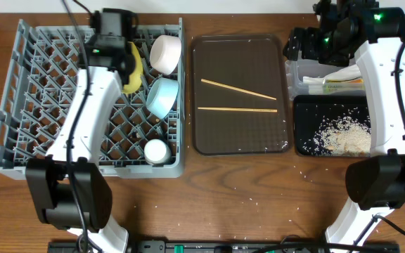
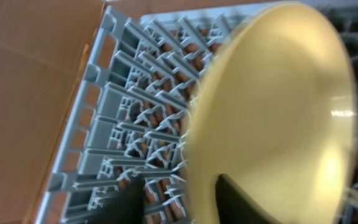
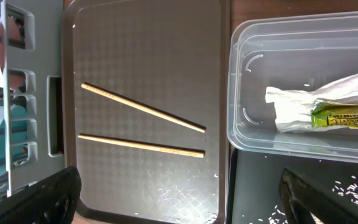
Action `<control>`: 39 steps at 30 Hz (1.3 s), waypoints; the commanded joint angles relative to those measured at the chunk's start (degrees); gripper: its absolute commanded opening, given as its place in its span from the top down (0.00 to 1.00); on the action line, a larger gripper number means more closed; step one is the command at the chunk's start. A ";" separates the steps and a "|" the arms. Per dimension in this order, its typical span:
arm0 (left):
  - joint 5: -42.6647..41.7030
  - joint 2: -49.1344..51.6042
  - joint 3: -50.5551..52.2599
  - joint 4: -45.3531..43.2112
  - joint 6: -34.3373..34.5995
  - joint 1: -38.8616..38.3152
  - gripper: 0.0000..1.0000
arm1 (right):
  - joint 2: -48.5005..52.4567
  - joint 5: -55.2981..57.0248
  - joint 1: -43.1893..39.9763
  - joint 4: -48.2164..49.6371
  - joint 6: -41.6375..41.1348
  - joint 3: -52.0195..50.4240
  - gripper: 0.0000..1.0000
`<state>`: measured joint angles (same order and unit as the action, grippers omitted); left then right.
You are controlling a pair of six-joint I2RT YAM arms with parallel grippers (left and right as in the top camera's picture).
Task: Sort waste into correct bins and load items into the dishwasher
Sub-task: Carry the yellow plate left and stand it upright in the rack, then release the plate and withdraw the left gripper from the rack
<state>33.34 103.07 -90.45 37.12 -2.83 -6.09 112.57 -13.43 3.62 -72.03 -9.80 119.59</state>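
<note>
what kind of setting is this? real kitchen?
Probably a lab tabletop mock-up of dish clearing, not a real kitchen: a grey dish rack sits directly on a wooden table, beside a brown serving tray holding chopsticks, with a black tray of white crumbs alongside.

Glossy yellow plate (image 2: 272, 106) against a grey lattice rack (image 2: 123, 118) — brown tray (image 3: 148, 62) faintly checkered, pale wooden chopsticks (image 3: 143, 107), black tray (image 1: 315, 107) speckled white.

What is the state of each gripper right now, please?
Left gripper: opening at the rim of the yellow plate.
Right gripper: open, holding nothing.
</note>
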 commanded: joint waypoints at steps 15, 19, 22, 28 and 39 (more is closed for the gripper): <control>-20.98 -8.41 -3.02 5.46 8.92 -1.40 0.25 | -0.15 -0.07 0.52 0.00 0.68 0.28 0.01; -32.92 -11.04 -2.99 11.30 20.55 -2.23 0.25 | -0.15 -0.09 0.52 0.00 0.68 0.28 0.01; -35.01 -9.90 -1.86 12.55 26.77 -5.88 0.25 | -0.15 -0.09 0.55 0.00 0.68 0.28 0.01; -34.86 -2.54 -0.50 10.25 34.95 -16.26 0.32 | -0.15 -0.09 0.52 0.00 0.68 0.28 0.01; -34.84 15.87 -0.50 -3.45 47.89 -23.91 0.48 | -0.15 -0.09 0.52 0.00 0.68 0.28 0.01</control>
<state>-1.58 115.68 -91.35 34.26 38.83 -29.54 112.57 -13.43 3.62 -72.05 -9.80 119.59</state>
